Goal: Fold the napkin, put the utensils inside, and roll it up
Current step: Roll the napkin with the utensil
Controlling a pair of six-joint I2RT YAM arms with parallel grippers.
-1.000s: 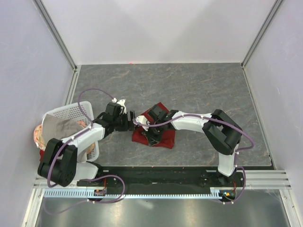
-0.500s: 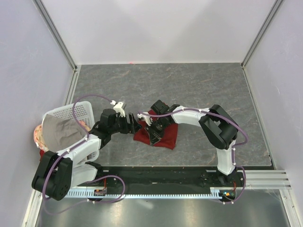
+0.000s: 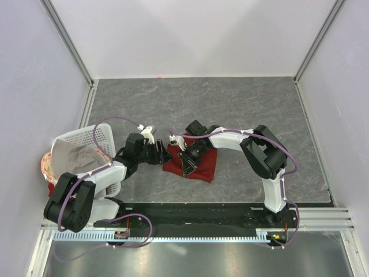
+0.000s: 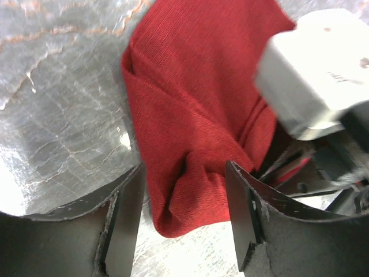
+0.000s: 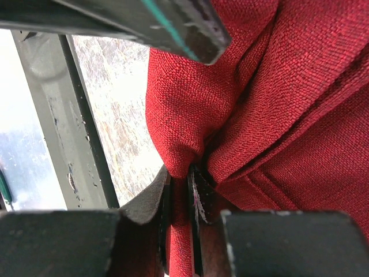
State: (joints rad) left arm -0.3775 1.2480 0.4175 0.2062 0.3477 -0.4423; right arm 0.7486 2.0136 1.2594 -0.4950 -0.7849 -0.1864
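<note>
The maroon napkin (image 3: 203, 165) lies bunched on the grey table between the two arms. My right gripper (image 3: 188, 164) is shut on a pinched fold of it; in the right wrist view the cloth (image 5: 277, 86) is squeezed between the pads at the gripper (image 5: 181, 182). My left gripper (image 3: 164, 154) is at the napkin's left edge. In the left wrist view its jaws (image 4: 184, 199) stand open on either side of a rounded corner fold of the napkin (image 4: 190, 115), with a gap on each side. The utensils are hidden or out of view.
A white basket (image 3: 101, 131) with a grey-beige cloth (image 3: 74, 157) stands at the table's left edge, beside my left arm. The right arm's white wrist housing (image 4: 311, 63) hangs close over the napkin. The black base rail (image 3: 190, 216) runs along the near edge.
My left gripper has come in around the napkin's left corner and its jaws have narrowed. My right gripper has stayed about where it was, still holding the cloth.
</note>
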